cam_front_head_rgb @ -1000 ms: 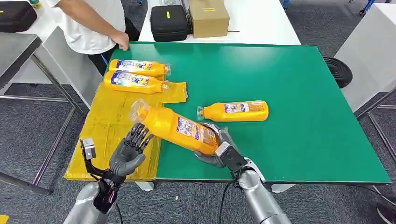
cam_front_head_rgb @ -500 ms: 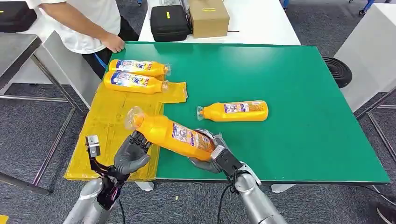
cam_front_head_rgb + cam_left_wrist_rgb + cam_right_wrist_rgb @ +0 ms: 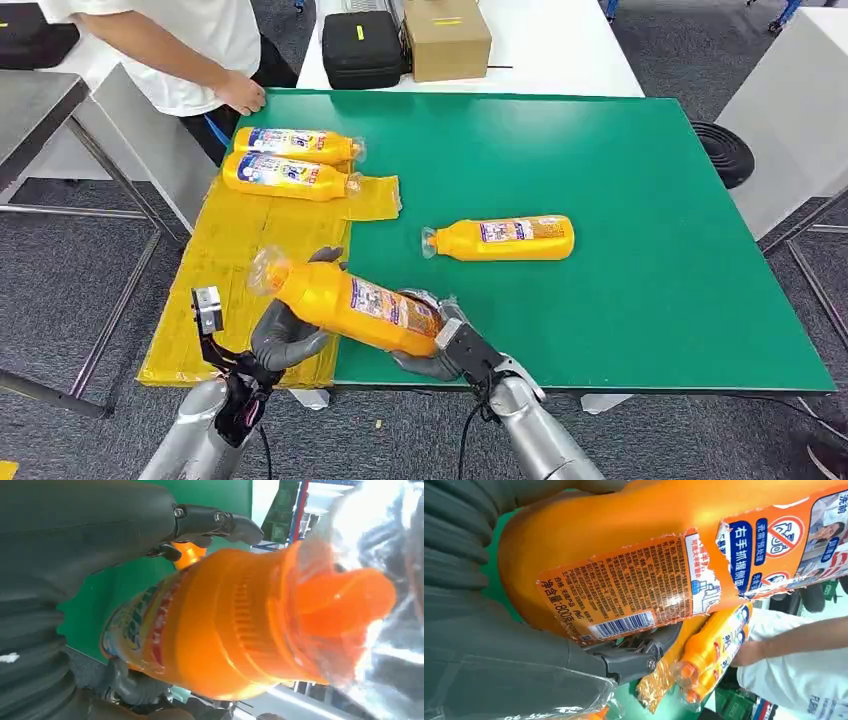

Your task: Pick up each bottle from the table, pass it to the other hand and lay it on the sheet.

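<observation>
An orange bottle [image 3: 350,305] with a plastic-wrapped cap hangs tilted over the front edge of the green table [image 3: 620,200]. My right hand [image 3: 440,345] grips its base [image 3: 634,570]. Under its upper body, just behind the cap [image 3: 240,630], my left hand [image 3: 285,335] is held open. Two more orange bottles [image 3: 295,145] [image 3: 285,175] lie side by side on the yellow sheet [image 3: 230,280] at the left. A third bottle [image 3: 505,238] lies flat on the table, mid-way across.
A person in a white shirt [image 3: 190,50] stands at the far left corner, one hand [image 3: 243,95] on the table edge. A black case [image 3: 362,45] and a cardboard box [image 3: 447,35] sit on the white table behind. The sheet overhangs the table's left side.
My right hand and the bottle moved left and lower. My left hand, open below the neck a second ago, is still open, now under the bottle. The person's hand shifted slightly.
</observation>
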Available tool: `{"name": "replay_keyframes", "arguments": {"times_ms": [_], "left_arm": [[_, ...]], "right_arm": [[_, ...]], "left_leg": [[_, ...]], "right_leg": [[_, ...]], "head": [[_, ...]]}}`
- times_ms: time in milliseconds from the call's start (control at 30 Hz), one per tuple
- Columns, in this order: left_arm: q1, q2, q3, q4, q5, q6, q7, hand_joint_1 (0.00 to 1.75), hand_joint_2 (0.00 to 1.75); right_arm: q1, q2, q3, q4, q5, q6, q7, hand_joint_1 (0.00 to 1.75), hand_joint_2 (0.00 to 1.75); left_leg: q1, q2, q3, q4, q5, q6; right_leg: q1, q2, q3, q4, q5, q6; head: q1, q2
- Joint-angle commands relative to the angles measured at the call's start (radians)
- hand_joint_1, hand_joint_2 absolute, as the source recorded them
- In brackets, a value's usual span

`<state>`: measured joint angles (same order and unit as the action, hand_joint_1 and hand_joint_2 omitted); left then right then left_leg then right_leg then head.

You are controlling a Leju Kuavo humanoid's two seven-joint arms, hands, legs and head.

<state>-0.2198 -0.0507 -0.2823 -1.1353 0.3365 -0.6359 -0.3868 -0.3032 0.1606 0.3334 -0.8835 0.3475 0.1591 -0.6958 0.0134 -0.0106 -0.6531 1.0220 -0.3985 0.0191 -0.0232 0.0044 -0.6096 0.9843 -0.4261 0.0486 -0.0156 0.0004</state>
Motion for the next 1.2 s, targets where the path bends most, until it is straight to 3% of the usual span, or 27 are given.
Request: {"name": "replay_keyframes", "arguments": {"times_ms": [33, 1100, 1133, 1167, 1200], "left_arm": [[-0.039, 0.002, -0.033, 0.057, -0.012, 0.007, 0.004, 0.0, 1.75], [-0.08, -0.031, -0.05, 0.076, -0.012, 0.027, -0.01, 0.0, 1.75], [-0.08, -0.031, -0.05, 0.076, -0.012, 0.027, -0.01, 0.3, 1.75], [-0.083, -0.034, -0.047, 0.072, -0.012, 0.032, -0.01, 1.4, 1.75], [-0.083, -0.034, -0.047, 0.072, -0.012, 0.032, -0.01, 1.64, 1.75]], "right_arm": [[-0.063, -0.004, 0.04, 0.093, -0.013, 0.003, -0.002, 1.75, 1.75], [-0.103, 0.027, 0.098, 0.239, 0.037, 0.013, -0.002, 1.75, 1.75], [-0.103, 0.027, 0.098, 0.239, 0.037, 0.013, -0.002, 1.75, 1.75], [-0.101, 0.026, 0.097, 0.246, 0.04, 0.008, -0.002, 1.75, 1.75], [-0.101, 0.026, 0.097, 0.246, 0.04, 0.008, -0.002, 1.75, 1.75]], "left_leg": [[0.0, 0.001, 0.005, 0.0, -0.002, 0.0], [0.0, -0.001, 0.006, 0.0, -0.002, 0.0], [0.0, 0.0, 0.003, 0.0, -0.001, 0.0], [0.0, 0.0, 0.005, 0.0, -0.002, 0.0], [0.0, 0.0, 0.006, 0.0, -0.002, 0.0]], "right_leg": [[0.001, 0.0, 0.005, -0.001, -0.001, -0.002], [0.001, -0.002, 0.006, -0.001, -0.002, -0.003], [0.001, -0.001, 0.004, -0.001, -0.001, -0.002], [0.001, -0.002, 0.005, -0.001, -0.002, -0.002], [0.001, -0.001, 0.006, -0.001, -0.002, -0.003]], "head": [[0.0, 0.0], [0.0, 0.0], [0.0, 0.0], [0.0, 0.0], [0.0, 0.0]]}}
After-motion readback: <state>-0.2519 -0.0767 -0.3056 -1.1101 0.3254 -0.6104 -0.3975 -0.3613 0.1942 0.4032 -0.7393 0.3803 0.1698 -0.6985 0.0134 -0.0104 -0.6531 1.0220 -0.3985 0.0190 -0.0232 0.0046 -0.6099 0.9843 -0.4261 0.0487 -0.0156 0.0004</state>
